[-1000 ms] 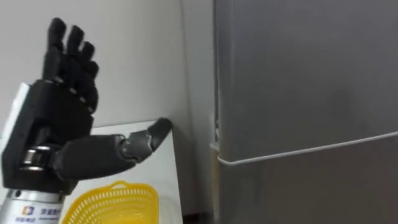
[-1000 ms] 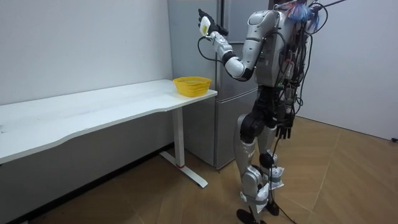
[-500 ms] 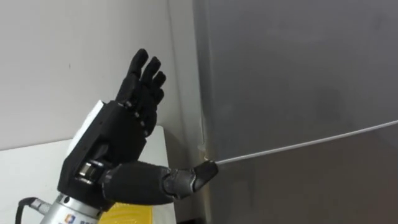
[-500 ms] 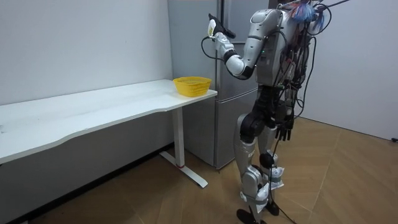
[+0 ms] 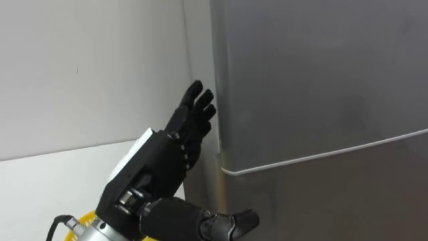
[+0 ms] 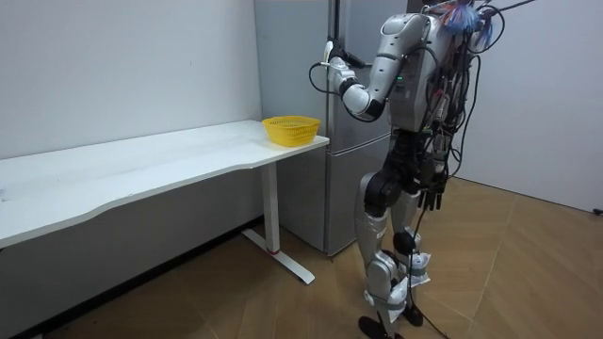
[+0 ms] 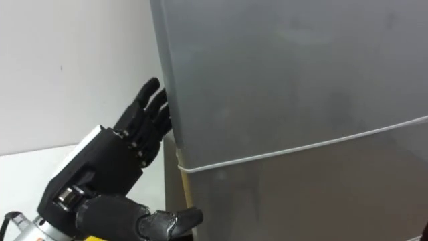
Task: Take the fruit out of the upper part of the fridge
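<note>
A tall grey fridge stands right in front of me, its upper door (image 5: 321,73) closed above a thin seam (image 5: 321,152) and the lower door (image 5: 334,201). My left hand (image 5: 160,161) is raised and open, its straight fingers (image 5: 199,102) reaching the left edge of the upper door; I cannot tell whether they touch it. The thumb (image 5: 234,221) sticks out in front of the lower door. In the room view the left hand (image 6: 330,71) is up at the fridge's side edge, and the right hand (image 6: 433,198) hangs by my hip.
A white table (image 6: 141,165) runs along the wall to the left of the fridge, its end close to the fridge side. A yellow basket (image 6: 290,129) stands on that end, below my left arm. The wooden floor (image 6: 528,273) behind me is open.
My left hand has moved down and to the right, from beside the wall to the left edge of the upper fridge door. The door stays closed.
</note>
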`<state>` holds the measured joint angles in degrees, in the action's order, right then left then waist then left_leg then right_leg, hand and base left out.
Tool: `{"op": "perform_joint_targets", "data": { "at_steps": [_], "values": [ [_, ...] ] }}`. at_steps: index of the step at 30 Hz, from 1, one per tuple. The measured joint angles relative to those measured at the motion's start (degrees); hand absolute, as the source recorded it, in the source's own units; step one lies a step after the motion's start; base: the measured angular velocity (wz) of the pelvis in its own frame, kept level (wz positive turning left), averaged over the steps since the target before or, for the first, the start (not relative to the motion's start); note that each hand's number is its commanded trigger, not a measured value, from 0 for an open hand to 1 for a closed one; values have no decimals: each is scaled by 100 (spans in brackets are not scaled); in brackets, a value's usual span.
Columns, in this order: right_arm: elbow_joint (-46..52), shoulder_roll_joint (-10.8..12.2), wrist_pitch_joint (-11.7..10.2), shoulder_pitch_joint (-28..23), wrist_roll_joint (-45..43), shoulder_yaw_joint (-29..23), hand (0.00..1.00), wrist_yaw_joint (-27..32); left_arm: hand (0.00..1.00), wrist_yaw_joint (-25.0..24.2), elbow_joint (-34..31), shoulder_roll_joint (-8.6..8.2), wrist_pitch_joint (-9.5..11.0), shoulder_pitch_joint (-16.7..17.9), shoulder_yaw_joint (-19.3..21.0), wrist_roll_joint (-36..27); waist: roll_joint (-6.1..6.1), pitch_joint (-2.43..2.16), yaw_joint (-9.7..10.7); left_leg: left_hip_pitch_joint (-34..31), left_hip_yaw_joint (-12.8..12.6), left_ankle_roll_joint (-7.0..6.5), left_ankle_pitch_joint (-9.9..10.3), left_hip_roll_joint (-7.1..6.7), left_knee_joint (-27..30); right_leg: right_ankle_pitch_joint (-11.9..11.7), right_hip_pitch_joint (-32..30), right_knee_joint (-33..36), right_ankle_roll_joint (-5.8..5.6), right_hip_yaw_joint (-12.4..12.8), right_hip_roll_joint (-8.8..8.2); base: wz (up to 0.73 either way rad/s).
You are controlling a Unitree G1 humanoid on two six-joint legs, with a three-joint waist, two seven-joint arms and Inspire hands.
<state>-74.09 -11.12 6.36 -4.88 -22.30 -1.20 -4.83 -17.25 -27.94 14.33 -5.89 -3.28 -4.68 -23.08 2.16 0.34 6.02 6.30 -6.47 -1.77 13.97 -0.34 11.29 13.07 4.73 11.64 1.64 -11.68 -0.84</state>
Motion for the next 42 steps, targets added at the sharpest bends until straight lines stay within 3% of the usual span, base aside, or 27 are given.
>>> {"op": "perform_joint_targets", "data": {
  "at_steps": [11,12,13,14,22,23,24,26,32,42],
  "values": [
    [-9,0,1,105,0,-1,0,53,0,-202,-22,26,-13,-2,2,-10,11,-20,18,-62,20,0,0,1,6,-4,3,0,1,-19,0,0],
    [-9,-1,0,116,1,-1,0,86,61,-212,-22,26,-13,-7,2,-10,10,-21,21,-58,20,0,0,2,7,-5,11,2,1,-20,0,0],
    [-9,-1,-1,120,1,0,0,101,61,-213,-22,26,-12,-11,2,-10,10,-21,21,-57,20,0,0,2,7,-6,12,3,1,-20,0,0],
    [-9,0,-4,135,1,0,0,108,100,-214,-22,26,-12,-17,2,-14,11,-21,21,-56,21,0,0,3,7,-7,14,3,2,-21,-1,0],
    [-218,0,-20,144,12,62,0,238,100,-52,-12,20,-11,-19,95,-195,14,-20,28,-60,3,0,0,11,8,-15,27,2,9,-92,-4,4],
    [-222,0,-3,118,29,117,0,238,96,-15,-13,20,-11,-19,146,-198,21,-19,23,-64,-1,0,0,11,8,-16,22,0,10,-93,-4,0],
    [-222,0,2,92,37,157,0,223,58,-4,-17,21,-11,-19,173,-220,26,-22,22,-65,-5,0,0,11,9,-15,22,-3,9,-91,-4,0],
    [-224,-1,10,80,57,216,0,219,2,-61,-45,24,-10,-19,167,-261,37,-26,21,-66,-25,0,0,10,12,-15,26,-10,9,-91,-8,0],
    [-221,0,-11,94,157,249,0,219,0,-92,-65,21,-5,-20,-6,-426,110,-55,32,-58,-135,0,0,19,14,-18,30,1,4,-86,-14,0],
    [-215,-26,-58,101,210,279,0,216,0,-89,-137,25,-6,-21,-79,-423,113,-23,25,-12,-151,1,-1,32,6,-14,17,1,10,-66,1,-1]
  ]
}}
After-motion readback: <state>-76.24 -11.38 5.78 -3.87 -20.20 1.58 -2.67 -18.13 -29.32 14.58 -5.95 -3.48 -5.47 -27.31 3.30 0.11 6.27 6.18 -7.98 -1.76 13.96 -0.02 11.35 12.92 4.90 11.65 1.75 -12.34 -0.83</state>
